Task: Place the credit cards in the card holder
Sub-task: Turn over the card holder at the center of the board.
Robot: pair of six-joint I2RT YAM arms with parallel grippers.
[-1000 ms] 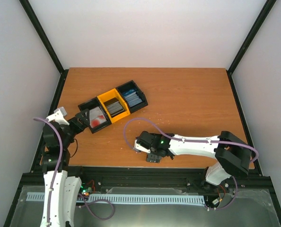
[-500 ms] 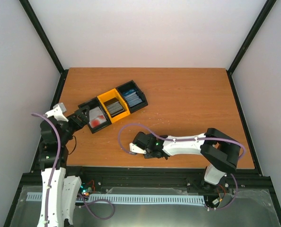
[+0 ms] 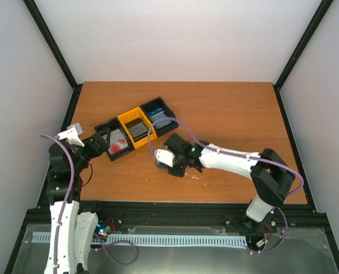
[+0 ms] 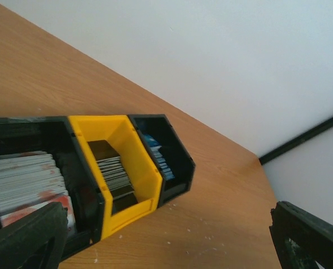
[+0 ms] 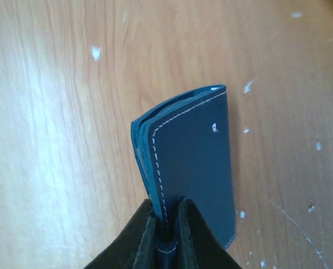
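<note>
Since the earlier frame my right gripper [image 5: 166,224] has closed on the card holder [image 5: 192,162], pinched at its edge, near the yellow bin [image 3: 136,127]. Credit cards [image 4: 26,179] sit in the black bin [image 4: 79,174] left of it, directly ahead of my wide-spread left gripper [image 3: 100,142], the nearer arm.

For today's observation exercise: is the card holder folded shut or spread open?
Folded shut: the card holder has its navy flaps lying together, edges stacked, pinched in the right gripper.
</note>
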